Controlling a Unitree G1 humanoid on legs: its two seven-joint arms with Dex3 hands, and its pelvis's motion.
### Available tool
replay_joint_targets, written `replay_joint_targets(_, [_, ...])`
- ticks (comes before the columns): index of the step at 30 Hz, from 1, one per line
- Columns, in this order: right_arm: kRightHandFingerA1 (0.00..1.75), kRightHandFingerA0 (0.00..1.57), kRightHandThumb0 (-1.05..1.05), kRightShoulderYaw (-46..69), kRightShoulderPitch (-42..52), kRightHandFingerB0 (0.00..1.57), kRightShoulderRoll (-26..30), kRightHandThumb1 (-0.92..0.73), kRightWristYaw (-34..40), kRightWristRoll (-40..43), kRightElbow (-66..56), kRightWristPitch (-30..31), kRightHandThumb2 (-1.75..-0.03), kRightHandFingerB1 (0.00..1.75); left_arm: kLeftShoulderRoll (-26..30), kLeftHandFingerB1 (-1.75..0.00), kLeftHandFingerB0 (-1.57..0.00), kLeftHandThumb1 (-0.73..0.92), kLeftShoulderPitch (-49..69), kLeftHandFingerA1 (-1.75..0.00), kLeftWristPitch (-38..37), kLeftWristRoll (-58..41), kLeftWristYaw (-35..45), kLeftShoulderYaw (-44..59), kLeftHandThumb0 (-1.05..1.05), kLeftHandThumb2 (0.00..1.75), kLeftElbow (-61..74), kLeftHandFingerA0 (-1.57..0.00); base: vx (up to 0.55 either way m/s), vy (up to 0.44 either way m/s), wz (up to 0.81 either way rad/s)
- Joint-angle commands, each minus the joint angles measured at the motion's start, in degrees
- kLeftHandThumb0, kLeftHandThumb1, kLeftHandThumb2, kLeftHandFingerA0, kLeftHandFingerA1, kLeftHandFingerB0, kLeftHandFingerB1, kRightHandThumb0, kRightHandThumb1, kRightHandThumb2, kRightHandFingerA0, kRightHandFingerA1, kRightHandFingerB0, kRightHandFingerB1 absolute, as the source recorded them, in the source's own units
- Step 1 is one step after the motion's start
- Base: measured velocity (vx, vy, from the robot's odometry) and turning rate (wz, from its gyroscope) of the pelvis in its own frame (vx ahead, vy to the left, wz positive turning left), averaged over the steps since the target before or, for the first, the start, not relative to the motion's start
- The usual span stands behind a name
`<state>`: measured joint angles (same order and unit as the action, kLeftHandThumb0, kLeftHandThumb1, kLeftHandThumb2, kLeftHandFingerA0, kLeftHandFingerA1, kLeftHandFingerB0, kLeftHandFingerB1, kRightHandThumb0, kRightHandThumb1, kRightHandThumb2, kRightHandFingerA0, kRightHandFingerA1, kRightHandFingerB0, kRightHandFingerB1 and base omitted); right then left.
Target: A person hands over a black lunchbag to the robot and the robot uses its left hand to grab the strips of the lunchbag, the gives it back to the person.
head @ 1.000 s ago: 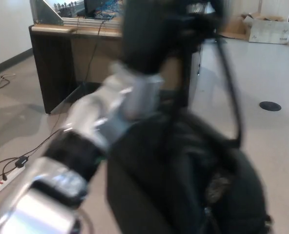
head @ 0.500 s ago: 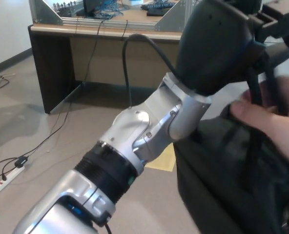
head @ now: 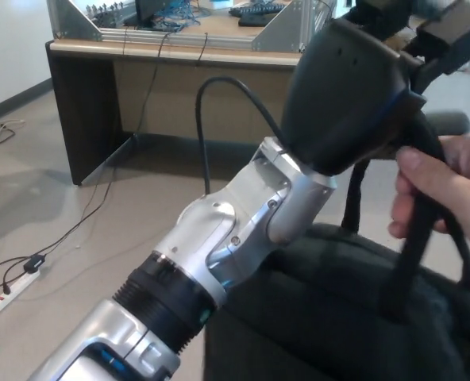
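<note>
The robot's left hand point(head: 354, 87) is raised at upper right, seen from behind; whether its fingers close on anything cannot be told. The black lunchbag point(head: 338, 309) hangs low beneath the silver forearm point(head: 219, 254). A person's hand point(head: 445, 186) at the right edge pinches the strips point(head: 414, 230), seemingly just below the robot's hand. A table point(head: 140, 51) stands behind

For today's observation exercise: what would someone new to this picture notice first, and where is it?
The robot's silver left arm cuts across from lower left, ending in a bulky black left hand at upper right. Beside it at the right edge, a person's hand grips a strap of the black lunch bag filling the lower right. A wooden desk stands behind.
</note>
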<state>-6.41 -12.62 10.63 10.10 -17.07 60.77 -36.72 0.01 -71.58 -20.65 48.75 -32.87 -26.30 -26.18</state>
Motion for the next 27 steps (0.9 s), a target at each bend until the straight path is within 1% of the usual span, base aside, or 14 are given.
replay_joint_targets(1, [0.68, 0.66, -0.44, 0.58, -0.28, 0.51, 0.24, -0.6, -0.88, 1.31, -0.31, -0.22, -0.99, 0.6, 2.87, 0.0, 0.0, 0.61, 4.91, 0.0, 7.65, -7.56, 23.32, 1.08, -0.99, 0.59, 8.65, 0.0, 0.0, 0.0, 0.0])
replay_joint_targets(5, [0.67, 0.66, -0.46, 0.4, -0.36, 0.51, 0.29, -0.61, -0.67, 0.94, -0.05, -0.19, -0.99, 0.6, 4.47, 0.0, 0.0, 0.64, 7.07, 0.0, 8.64, -9.1, 27.94, 1.82, -1.0, 0.6, 12.54, 0.0, 0.0, 0.0, 0.0])
replay_joint_targets(12, [0.67, 0.65, -0.46, 0.35, -0.63, 0.51, 0.24, -0.61, -0.52, 0.77, 0.09, -0.37, -0.99, 0.6, 8.22, 0.0, 0.0, 0.64, 11.81, 0.0, 8.03, -13.26, 32.28, 4.6, -1.01, 0.59, 21.54, 0.0, 0.0, 0.0, 0.0])
replay_joint_targets(13, [0.68, 0.66, -0.46, 0.43, -0.72, 0.51, 0.22, -0.6, -0.57, 0.87, 0.13, -0.3, -0.99, 0.6, 9.66, 0.0, 0.0, 0.48, 13.15, 0.0, 7.73, -14.26, 33.09, 5.5, -0.95, 0.85, 24.14, 0.0, 0.0, 0.0, 0.0])
replay_joint_targets(15, [0.68, 0.66, -0.46, 0.6, -0.87, 0.51, 0.27, -0.6, -0.65, 1.04, 0.25, -0.28, -0.99, 0.6, 11.27, 0.0, 0.0, 0.48, 14.74, 0.0, 7.53, -15.34, 34.23, 6.59, -0.95, 0.85, 27.33, 0.0, 0.0, 0.0, 0.0])
replay_joint_targets(16, [0.68, 0.66, -0.44, 0.61, -0.84, 0.51, 0.41, -0.6, -0.76, 1.02, 0.21, -0.26, -0.99, 0.6, 13.76, 0.0, 0.0, 0.49, 17.71, 0.0, 8.71, -17.97, 36.91, 8.61, -0.95, 0.86, 32.66, 0.0, 0.0, 0.0, 0.0])
replay_joint_targets(17, [0.68, 0.66, -0.44, 0.68, -0.91, 0.51, 0.51, -0.6, -0.82, 1.08, 0.27, -0.26, -0.99, 0.6, 13.93, 0.0, 0.0, 0.49, 18.01, 0.0, 8.97, -18.24, 37.36, 8.81, -0.95, 0.86, 33.31, 0.0, 0.0, 0.0, 0.0])
replay_joint_targets(18, [0.68, 0.66, -0.44, 0.76, -0.94, 0.51, 0.5, -0.6, -0.87, 1.19, 0.45, -0.54, -0.99, 0.61, 15.8, 0.0, 0.0, 0.59, 20.81, 0.0, 10.35, -21.19, 39.24, 11.07, -0.97, 0.59, 37.7, 0.0, 0.0, 0.0, 0.0])
replay_joint_targets(21, [0.68, 0.67, -0.43, 0.64, -0.92, 0.51, 0.57, -0.6, -0.46, 0.88, 0.53, -0.39, -0.99, 0.6, 20.2, 0.0, 0.0, 0.6, 25.73, 0.0, 10.25, -25.16, 40.91, 15.69, -0.99, 0.6, 43.14, 0.0, 0.0, 0.0, 0.0])
replay_joint_targets(22, [0.68, 0.67, -0.43, 0.63, -1.0, 0.52, 0.47, -0.59, 0.1, 0.69, 0.48, 0.03, -0.99, 0.61, 22.32, 0.0, 0.0, 0.6, 28.33, 0.0, 9.02, -26.83, 40.68, 18.11, -0.99, 0.61, 44.1, 0.0, 0.0, 0.0, 0.0])
replay_joint_targets(23, [0.69, 0.67, -0.42, 0.71, -0.86, 0.52, 0.36, -0.58, 0.22, 0.75, 0.38, 0.45, -0.99, 0.61, 24.6, 0.0, 0.0, 0.6, 31.39, 0.0, 8.4, -29.58, 41.49, 20.75, -0.94, 0.59, 45.19, 0.0, 0.0, 0.0, 0.0])
replay_joint_targets(24, [0.68, 0.67, -0.45, 0.76, -0.89, 0.52, 0.38, -0.6, 0.28, 0.75, 0.74, 0.5, -0.99, 0.6, 26.06, 0.0, 0.0, 0.62, 33.93, 0.0, 6.73, -29.63, 40.48, 22.68, -0.96, 0.6, 44.98, 0.0, 0.0, 0.0, 0.0])
replay_joint_targets(25, [0.68, 0.67, -0.45, 1.15, -0.57, 0.52, 0.26, -0.59, -0.18, 1.37, 0.87, 0.32, -0.98, 0.61, 26.45, 0.0, 0.0, 0.59, 36.6, 0.0, 7.31, -30.47, 40.45, 24.36, -0.99, 0.62, 45.97, 0.0, 0.0, 0.0, 0.0])
replay_joint_targets(27, [0.69, 0.68, -0.44, 1.48, 0.04, 0.52, -0.11, -0.58, -0.21, 1.86, 0.69, 0.09, -0.98, 0.61, 27.88, 0.0, 0.0, 0.6, 41.01, 0.0, 6.22, -32.3, 40.24, 27.16, -0.96, 0.6, 46.04, 0.0, 0.0, 0.0, 0.0])
